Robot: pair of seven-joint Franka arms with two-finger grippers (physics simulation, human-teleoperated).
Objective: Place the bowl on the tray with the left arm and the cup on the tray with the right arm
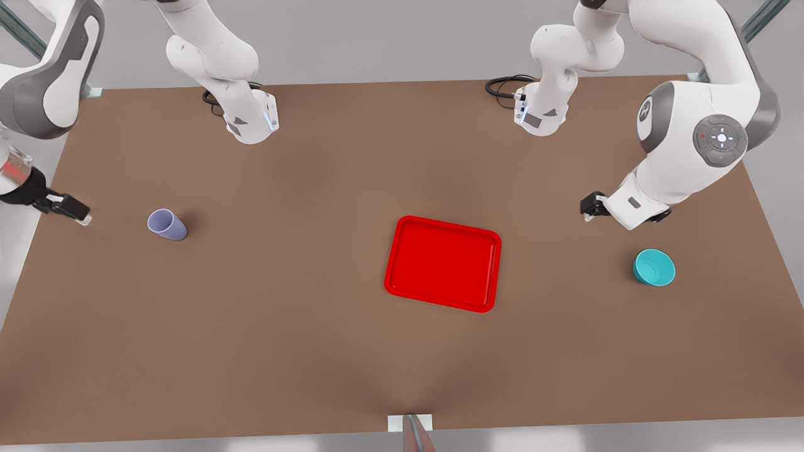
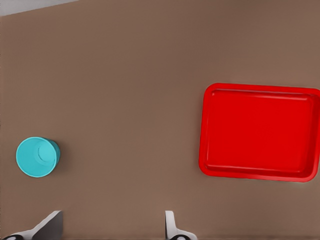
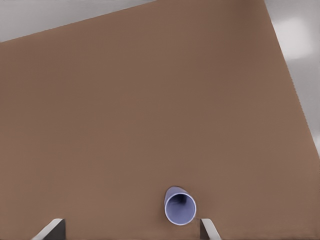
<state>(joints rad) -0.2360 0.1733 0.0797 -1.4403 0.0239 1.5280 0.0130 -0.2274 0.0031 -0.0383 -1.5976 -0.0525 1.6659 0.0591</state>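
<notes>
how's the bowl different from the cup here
The bowl is teal, wide and low; the cup is pale lavender, narrower and taller. The bowl sits at the front view's right of the tray, the cup at its left. Both stand upright on the table, ungrasped.

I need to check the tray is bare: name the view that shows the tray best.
The front view: the tray sits whole and unobstructed mid-table, nothing on it. The left wrist view shows the tray closer, but the picture's edge crops one end. The right wrist view looks at the cup instead.
</notes>
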